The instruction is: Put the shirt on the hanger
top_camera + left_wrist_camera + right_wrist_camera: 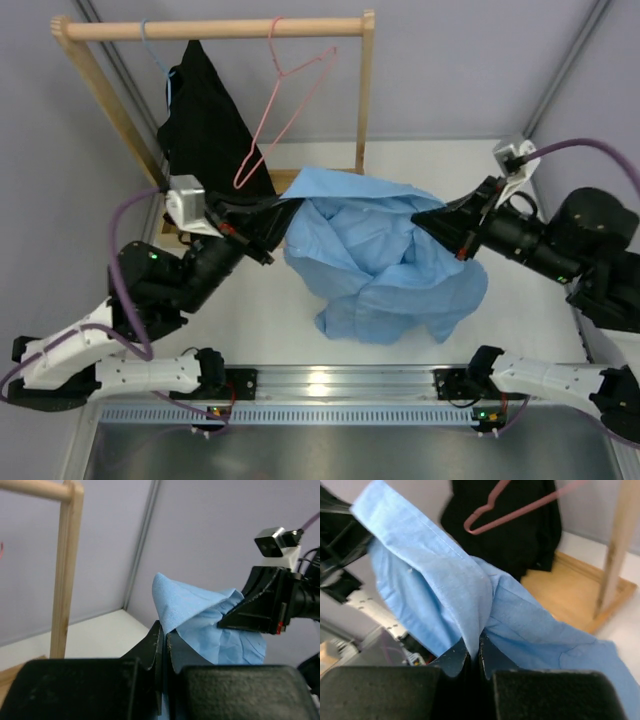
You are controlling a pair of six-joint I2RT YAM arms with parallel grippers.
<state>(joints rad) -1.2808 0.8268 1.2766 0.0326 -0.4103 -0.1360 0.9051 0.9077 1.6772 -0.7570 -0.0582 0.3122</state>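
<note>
Gripping the shirt (370,260) with left gripper (283,205) and right gripper (420,215) both clenched on its cloth, we judge the hanger (285,110) beyond, nearer our left.

Top view. Rack (220,28) stands at upper left, at the far-left edge of the table (250,310). On its rail, left to right: second hanger (155,55), then the hung garment (205,120) just beside it, then the hanger (285,110), which tilts down toward the garment's lower right.

Shirt (380,260) sits at frame centre, in front of the rack and between the two arms. Left gripper (283,204) is at its upper-left corner and right gripper (420,214) at its upper-right edge, each with fabric pinched between its fingers. The rest of the shirt hangs below them, toward bottom centre.
</note>
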